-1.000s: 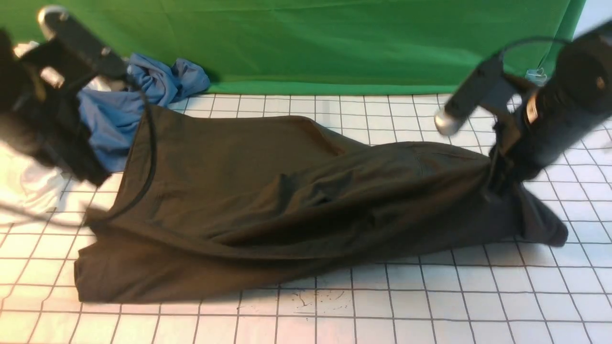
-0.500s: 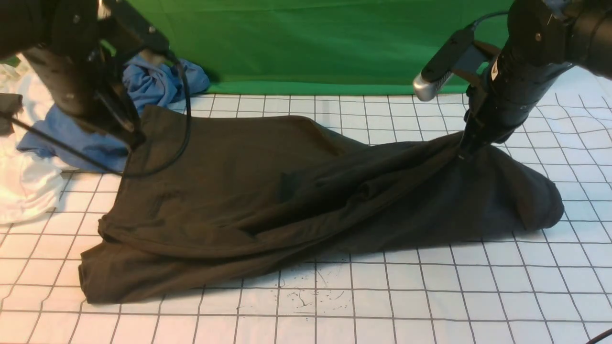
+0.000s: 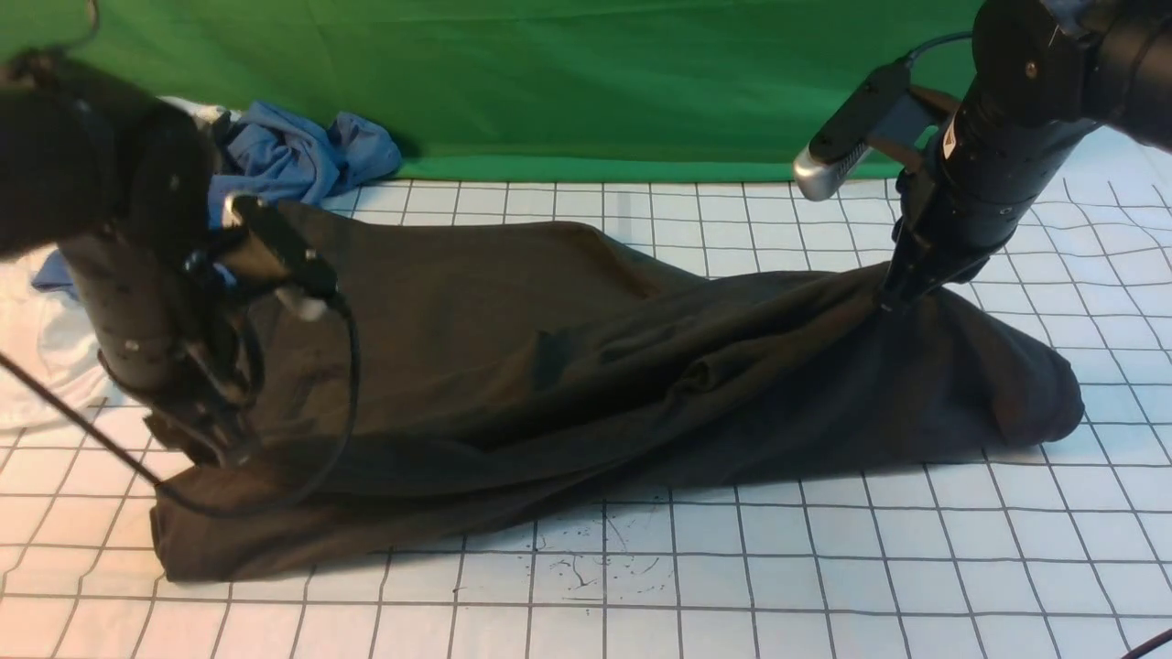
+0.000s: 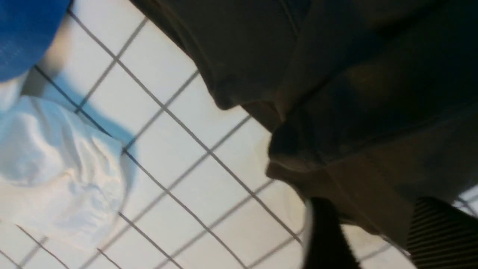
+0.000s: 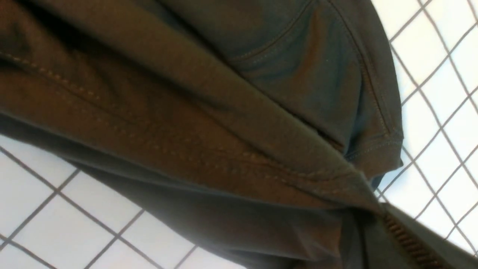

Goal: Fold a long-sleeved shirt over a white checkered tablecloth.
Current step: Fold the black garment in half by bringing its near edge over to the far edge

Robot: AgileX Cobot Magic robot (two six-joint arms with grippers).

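Mid-fold, grasp stage. The long-sleeved shirt (image 3: 549,366) lies lengthwise across the white checkered tablecloth (image 3: 824,567), loosely bunched rather than flat. At the shirt's right end the right gripper (image 3: 890,297) is clamped tight on a pinch of fabric, pulling it up into a peak; the wrist view shows seams converging into the closed jaws. At the shirt's left end the left gripper (image 3: 215,439) sits low over the hem, jaws parted. Its fingers (image 4: 325,239) straddle the cloth edge, though whether fabric is properly seated between them is hard to tell from that blurred view. Next move, as I judge it: close the left jaws on the hem, then lift both ends together to carry one half over the other. Hazards: the left arm's cable (image 3: 351,394) drapes across the shirt's left part and could drag it. A blue garment (image 3: 293,160) lies just beyond the shirt's far-left corner, a white garment (image 3: 37,357) beside its left end; both could snag. Ink specks (image 3: 595,572) just in front of the shirt's near edge are harmless.
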